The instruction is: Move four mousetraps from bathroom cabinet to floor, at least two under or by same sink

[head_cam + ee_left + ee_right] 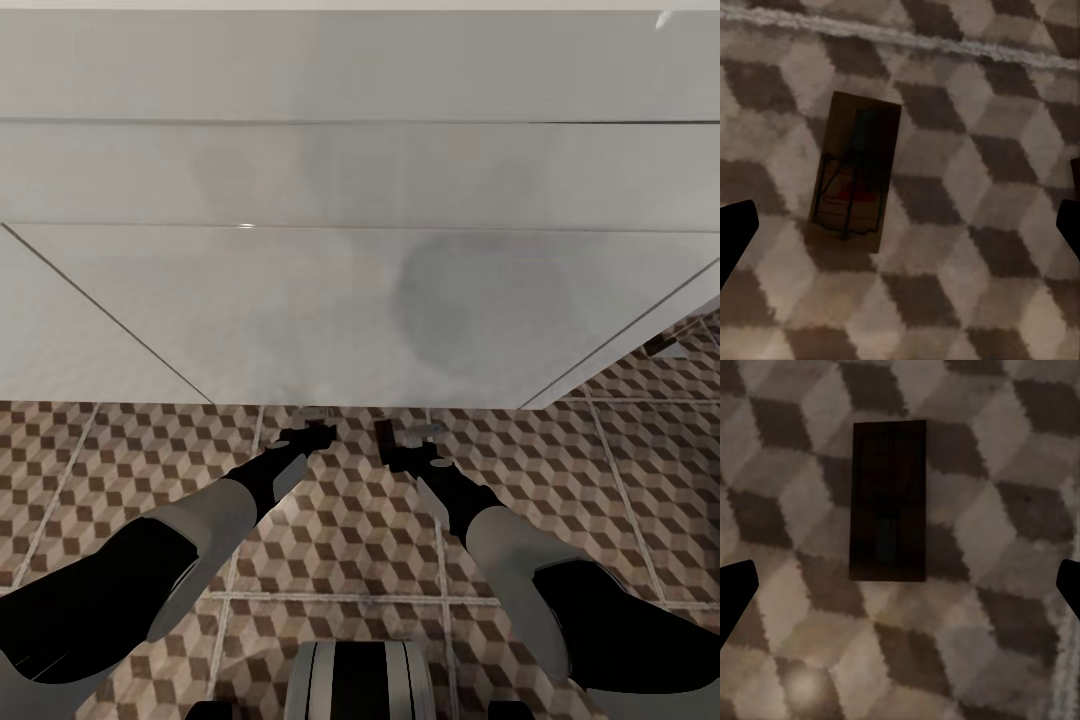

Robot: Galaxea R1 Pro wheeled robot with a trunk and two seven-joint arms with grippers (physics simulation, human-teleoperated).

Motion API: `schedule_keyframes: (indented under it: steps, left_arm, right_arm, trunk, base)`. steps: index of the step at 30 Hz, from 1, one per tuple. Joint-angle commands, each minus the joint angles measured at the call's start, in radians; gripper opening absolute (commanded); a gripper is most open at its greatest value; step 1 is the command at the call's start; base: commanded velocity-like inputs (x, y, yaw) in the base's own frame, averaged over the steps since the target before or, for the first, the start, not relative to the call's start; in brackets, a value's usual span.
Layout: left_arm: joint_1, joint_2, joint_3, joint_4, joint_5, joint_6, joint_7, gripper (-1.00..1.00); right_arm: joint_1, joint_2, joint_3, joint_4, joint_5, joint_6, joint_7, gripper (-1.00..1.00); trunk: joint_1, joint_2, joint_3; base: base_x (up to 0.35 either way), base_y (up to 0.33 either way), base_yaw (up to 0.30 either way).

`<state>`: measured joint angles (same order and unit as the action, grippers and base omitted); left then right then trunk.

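Both end effectors (312, 432) (412, 440) spread, mousetraps (855, 174) (889, 501) flat on tiled floor (340, 540) — tips half-hidden under white sink (340, 300)

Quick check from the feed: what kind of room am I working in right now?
Most likely a bathroom. A white wall-hung vanity block hangs over the cube-patterned tile floor, and a mousetrap lies flat on those tiles under the open left gripper, another under the open right gripper.

No text, label, brand, number or sign can be read anywhere — not on any surface in any view.
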<state>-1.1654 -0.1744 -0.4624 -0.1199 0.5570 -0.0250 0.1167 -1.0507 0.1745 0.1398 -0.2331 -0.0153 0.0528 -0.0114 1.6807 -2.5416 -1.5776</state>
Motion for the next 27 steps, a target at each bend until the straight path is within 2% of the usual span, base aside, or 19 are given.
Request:
schedule_keyframes:
  steps: [1, 27]
  left_arm:
    - [0.000, 0.000, -0.009, 0.000, 0.007, -0.003, 0.004, 1.00]
    - [0.000, 0.000, -0.009, 0.000, 0.007, -0.003, 0.004, 1.00]
  right_arm:
    - [0.000, 0.000, 0.003, -0.002, -0.002, 0.006, -0.001, 1.00]
    - [0.000, 0.000, 0.003, -0.002, -0.002, 0.006, -0.001, 1.00]
  trunk:
    - [0.000, 0.000, -0.001]
    - [0.000, 0.000, -0.001]
  base:
    - [0.000, 0.000, 0.000]
    - [0.000, 0.000, 0.000]
